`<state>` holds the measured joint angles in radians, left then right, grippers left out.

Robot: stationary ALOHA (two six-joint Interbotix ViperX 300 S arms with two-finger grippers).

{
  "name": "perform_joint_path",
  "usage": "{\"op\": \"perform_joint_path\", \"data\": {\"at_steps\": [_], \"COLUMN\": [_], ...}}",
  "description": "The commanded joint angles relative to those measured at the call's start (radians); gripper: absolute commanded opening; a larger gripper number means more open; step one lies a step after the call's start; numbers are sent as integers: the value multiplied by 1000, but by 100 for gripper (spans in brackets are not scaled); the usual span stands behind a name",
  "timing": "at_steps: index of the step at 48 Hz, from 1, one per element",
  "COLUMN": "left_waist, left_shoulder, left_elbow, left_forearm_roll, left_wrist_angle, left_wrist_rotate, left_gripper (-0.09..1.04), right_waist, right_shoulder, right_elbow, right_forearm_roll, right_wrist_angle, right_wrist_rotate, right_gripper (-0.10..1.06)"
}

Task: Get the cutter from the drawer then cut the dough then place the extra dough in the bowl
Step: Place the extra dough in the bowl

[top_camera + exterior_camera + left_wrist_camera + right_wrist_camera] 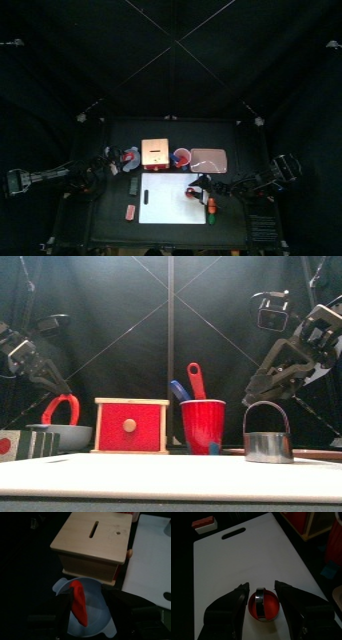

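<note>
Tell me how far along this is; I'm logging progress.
Nearly done, it seems. The cutter stands on the white board, a red dough disc inside it, and the extra dough lies in the bowl. The right gripper hangs open over the cutter, holding nothing. Little looks left.

No legible text, label, brand, number or sign is found in any view. The surfaces examined are plain: the top of the wooden box (93, 534) and its red drawer front (131, 426), the white cutting board (244, 567) at 6 o'clock from the box, the red cup (203, 424) at 3 o'clock from the box, and the metal cutter (269, 448).
</note>
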<state>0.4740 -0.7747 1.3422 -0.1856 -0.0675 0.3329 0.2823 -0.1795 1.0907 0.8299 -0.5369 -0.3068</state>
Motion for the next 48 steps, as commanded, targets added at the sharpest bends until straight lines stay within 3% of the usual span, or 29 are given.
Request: {"op": "perform_joint_path", "data": {"at_steps": [1, 28, 48], "left_waist": [-2, -29, -25], "left_shoulder": [2, 3, 3], "left_elbow": [-12, -8, -5], "left_forearm_roll": [61, 462, 532], "left_wrist_angle": [-26, -43, 41], "left_wrist_rotate": [0, 14, 14], "left_gripper": [86, 86, 87], "right_waist": [-5, -8, -17], "right_shoulder": [-12, 9, 9], "right_elbow": [-17, -17, -26], "right_forearm_roll": [-3, -3, -3], "right_wrist_angle": [2, 3, 3], "right_wrist_rotate": [-3, 0, 0], "right_gripper": [82, 82, 82]}}
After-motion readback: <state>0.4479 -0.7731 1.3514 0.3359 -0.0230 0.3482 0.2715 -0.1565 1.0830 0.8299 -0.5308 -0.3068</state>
